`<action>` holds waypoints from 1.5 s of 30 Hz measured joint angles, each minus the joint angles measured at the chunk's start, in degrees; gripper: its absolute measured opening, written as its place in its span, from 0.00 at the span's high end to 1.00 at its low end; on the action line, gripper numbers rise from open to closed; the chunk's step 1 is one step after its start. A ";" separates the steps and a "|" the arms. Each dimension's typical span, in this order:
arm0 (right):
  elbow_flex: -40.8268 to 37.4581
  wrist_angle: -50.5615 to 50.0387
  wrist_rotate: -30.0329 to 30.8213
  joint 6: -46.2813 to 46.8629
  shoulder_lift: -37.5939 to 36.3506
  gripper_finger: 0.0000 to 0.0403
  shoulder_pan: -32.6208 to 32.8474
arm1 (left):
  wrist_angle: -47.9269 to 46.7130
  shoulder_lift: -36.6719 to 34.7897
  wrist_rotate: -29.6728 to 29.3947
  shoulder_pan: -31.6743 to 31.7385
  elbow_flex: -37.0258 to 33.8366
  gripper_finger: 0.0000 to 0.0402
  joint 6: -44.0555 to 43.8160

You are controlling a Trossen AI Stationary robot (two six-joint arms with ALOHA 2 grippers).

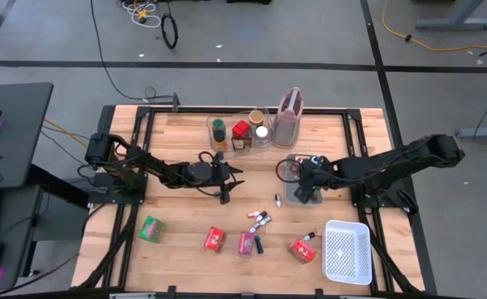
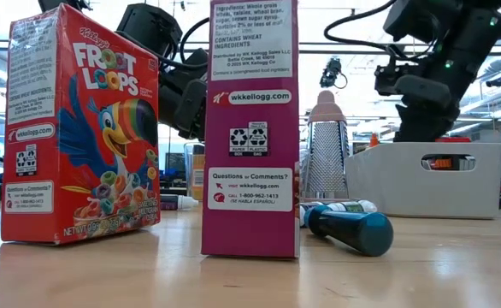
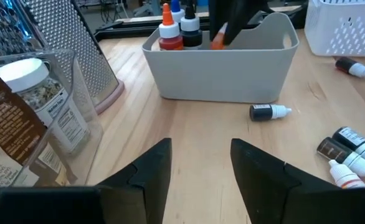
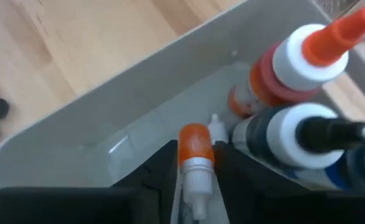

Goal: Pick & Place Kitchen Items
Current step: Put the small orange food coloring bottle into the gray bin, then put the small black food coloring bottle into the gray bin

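My right gripper [image 4: 196, 177] reaches down into the grey bin [image 1: 293, 193] and is part open around a tiny orange bottle [image 4: 194, 144] with a white nozzle. Three bigger bottles stand in that bin: a red one with an orange tip [image 4: 294, 59], a dark one [image 4: 307, 134] and a blue one. My left gripper [image 3: 198, 165] is open, low over bare wood left of the bin, touching nothing. A small dark bottle [image 3: 268, 112] lies on its side left of the bin. More tiny bottles [image 1: 260, 220] and the green [image 1: 152, 228], red [image 1: 214, 239] and pink [image 1: 246, 242] packets lie near the front edge. My right gripper has the tiny bottle between its two fingers at the white neck just behind the orange body. The fingers come from above, pointing down into the grey bin, and the bottle lies along them, bottom end foremost. I cannot tell whether the bottle touches the bin's floor.
A clear bin [image 1: 227, 145] with spice jars [image 1: 242, 129] and a metal grater in a pinkish holder [image 1: 289, 116] stand at the far side. The white mesh basket [image 1: 347, 249] sits at the near right corner. Another red packet [image 1: 302, 249] lies beside it.
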 joint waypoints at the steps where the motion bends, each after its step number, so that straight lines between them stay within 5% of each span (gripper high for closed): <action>1: -0.20 0.31 0.29 -0.72 0.00 0.70 -0.02 | -0.01 0.00 0.00 0.00 0.00 0.57 0.00; 10: -0.01 4.62 2.15 -7.27 0.00 0.56 -0.02 | -4.02 -3.20 0.11 -0.03 -0.02 0.58 -1.94; 20: -0.01 33.45 9.68 -30.18 -0.01 0.53 -0.02 | -26.65 -12.68 5.69 -1.04 0.00 0.58 -6.42; 27: 0.04 48.58 6.97 -45.19 -0.02 0.53 -0.46 | -39.05 -12.09 8.80 -4.83 -0.08 0.54 -11.08; 36: 0.04 49.19 3.55 -46.31 0.00 0.53 -1.18 | -43.82 -11.35 4.81 -6.04 -0.04 0.37 -14.88; 45: 0.04 48.27 3.45 -44.96 0.00 0.53 -1.18 | -37.92 -3.97 4.79 -6.21 0.11 0.38 -13.83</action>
